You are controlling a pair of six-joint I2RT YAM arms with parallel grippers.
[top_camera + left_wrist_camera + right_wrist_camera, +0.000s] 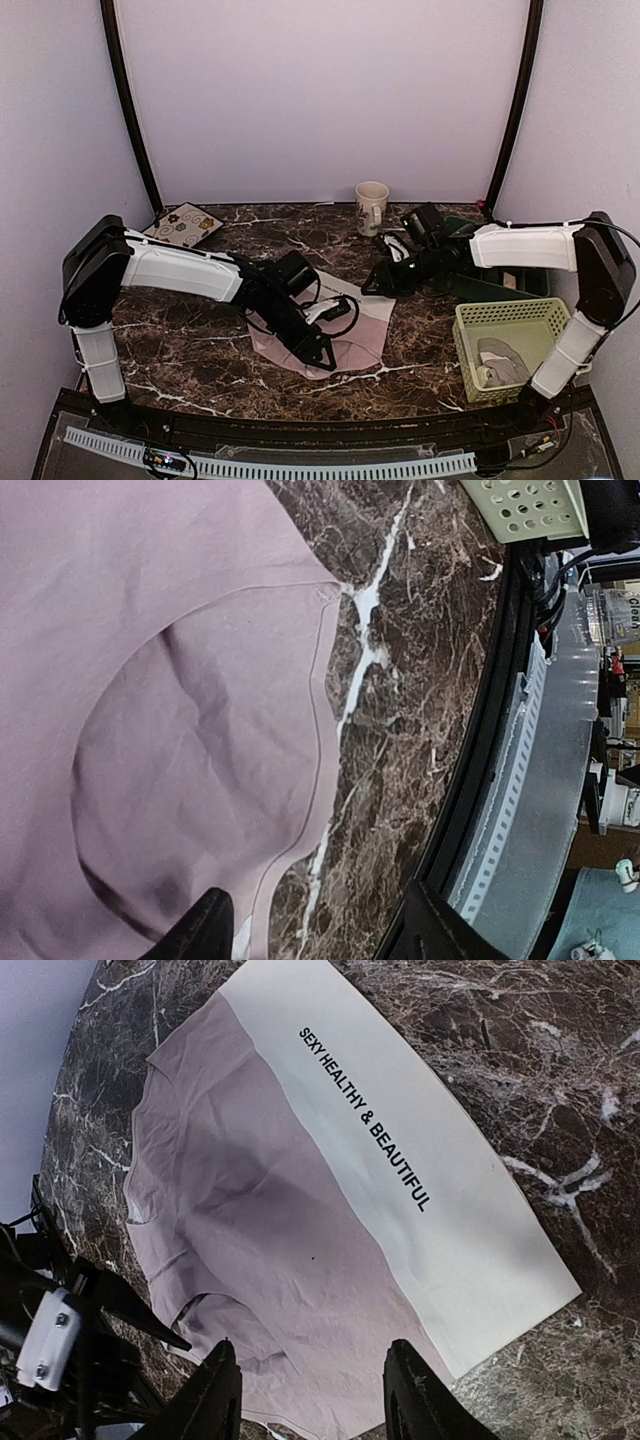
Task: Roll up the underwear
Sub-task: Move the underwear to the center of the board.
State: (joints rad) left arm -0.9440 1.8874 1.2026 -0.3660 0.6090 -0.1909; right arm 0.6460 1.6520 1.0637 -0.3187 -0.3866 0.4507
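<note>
Pink underwear (250, 1220) lies flat, both jaws apart; basket (505, 312) holds grey cloth (500, 358).

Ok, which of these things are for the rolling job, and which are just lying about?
For the job: pink underwear, left gripper, right gripper.
Lying about: mug, green basket, grey cloth in it, patterned card.
</note>
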